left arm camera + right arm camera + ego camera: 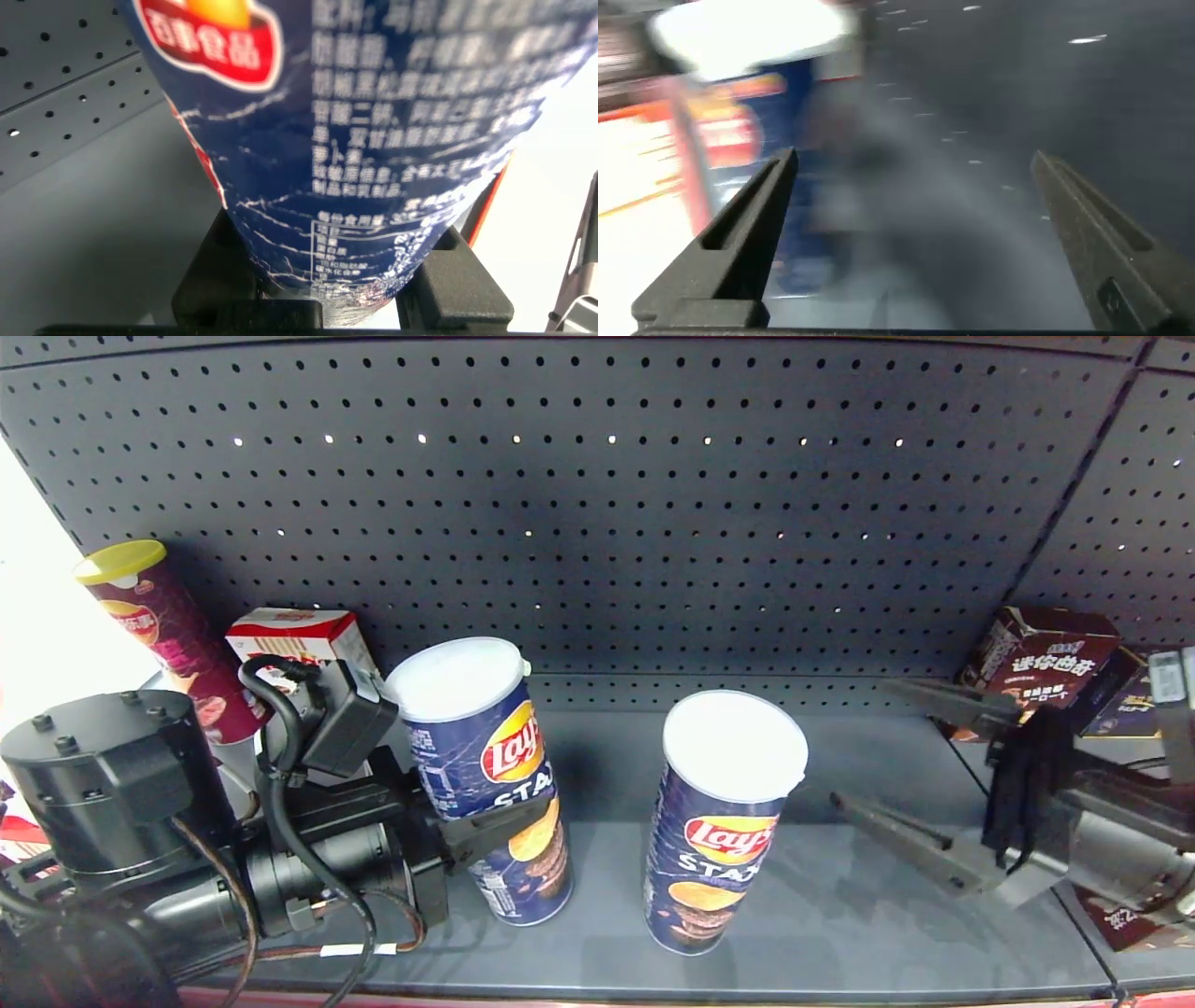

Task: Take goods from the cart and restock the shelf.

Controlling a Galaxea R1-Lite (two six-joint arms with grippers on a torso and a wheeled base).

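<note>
– Two cans concern us in the head view. Our left hand (504, 821) is clamped round the body of the held can (481, 756), which is close to upright over the shelf (840, 915).

– And the free can (724, 812)?

– It stands on the shelf just to the right of the held can, apart from it, between our two hands. Our right hand (864, 744) sits further right, spread wide and holding nothing, with its fingers turned toward the free can.

– The left wrist view?

– The held can (374, 159) runs lengthwise away from the hand, gripped on both sides. We cannot tell whether its base touches the shelf.

– The right wrist view?

– It is blurred. The fingers stand wide apart, and what we take for the free can (747, 103) lies beyond them, off to one side.

– So what does the next move turn on?

– We judge it is the gap under the held can. Its long axis is near vertical, so the left hand need only lower it straight and let go, keeping off the free can.
</note>
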